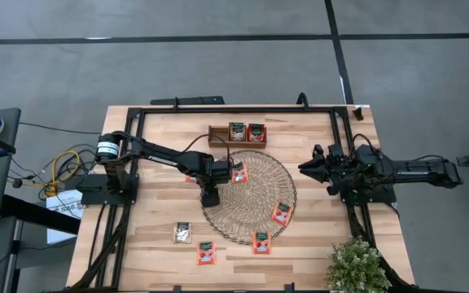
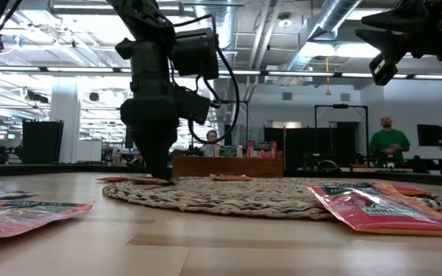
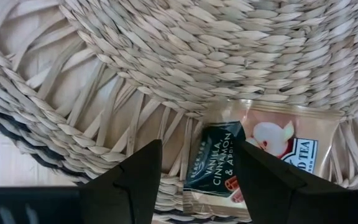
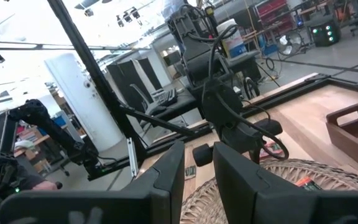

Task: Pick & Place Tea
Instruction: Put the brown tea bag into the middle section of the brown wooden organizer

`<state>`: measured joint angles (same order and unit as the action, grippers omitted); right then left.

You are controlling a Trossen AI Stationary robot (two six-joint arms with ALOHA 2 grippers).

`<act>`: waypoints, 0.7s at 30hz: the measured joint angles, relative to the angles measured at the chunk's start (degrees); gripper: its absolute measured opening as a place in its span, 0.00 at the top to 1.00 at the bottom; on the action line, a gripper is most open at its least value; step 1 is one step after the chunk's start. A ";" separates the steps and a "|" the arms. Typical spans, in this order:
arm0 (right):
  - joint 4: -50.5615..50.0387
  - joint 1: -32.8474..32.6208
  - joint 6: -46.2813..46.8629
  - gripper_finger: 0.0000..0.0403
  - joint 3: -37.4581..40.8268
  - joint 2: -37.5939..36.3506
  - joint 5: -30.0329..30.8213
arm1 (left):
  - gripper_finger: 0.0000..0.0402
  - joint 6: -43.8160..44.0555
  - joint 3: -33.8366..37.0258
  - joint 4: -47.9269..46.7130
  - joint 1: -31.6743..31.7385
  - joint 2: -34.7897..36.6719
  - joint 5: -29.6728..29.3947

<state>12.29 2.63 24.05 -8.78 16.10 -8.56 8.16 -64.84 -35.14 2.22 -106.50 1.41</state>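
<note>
Looking straight down, the left gripper (image 1: 210,198) hangs at the near-left edge of the round woven mat (image 1: 255,220), while the right gripper (image 1: 309,167) waits off the mat's right side. Tea packets (image 1: 282,213) lie scattered on mat and table; two stand in the wooden tray (image 1: 218,138).

At table height, the left gripper's tip (image 2: 159,175) sits almost on the mat.

From the left wrist, its fingers (image 3: 138,180) stand apart, empty, straddling one corner of a pale packet (image 3: 257,155). Closing here could pinch only that corner, or snag the weave, so the packet may slip or drag the mat.

From the right wrist, its fingers (image 4: 166,180) stand slightly apart, holding nothing.
</note>
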 joint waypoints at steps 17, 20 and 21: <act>-0.22 0.00 0.00 0.80 0.00 0.00 0.04 | 0.79 -1.22 0.00 0.81 0.01 -0.11 0.70; -0.22 0.00 0.00 0.80 0.00 0.00 0.04 | 0.83 -1.19 0.00 1.14 0.00 -0.11 0.42; -0.22 0.00 0.00 0.80 0.00 0.00 0.04 | 0.84 -1.18 0.02 1.20 0.00 -0.11 0.39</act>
<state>12.07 2.63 24.05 -8.78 16.10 -8.51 6.98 -64.82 -33.93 2.22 -106.61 1.80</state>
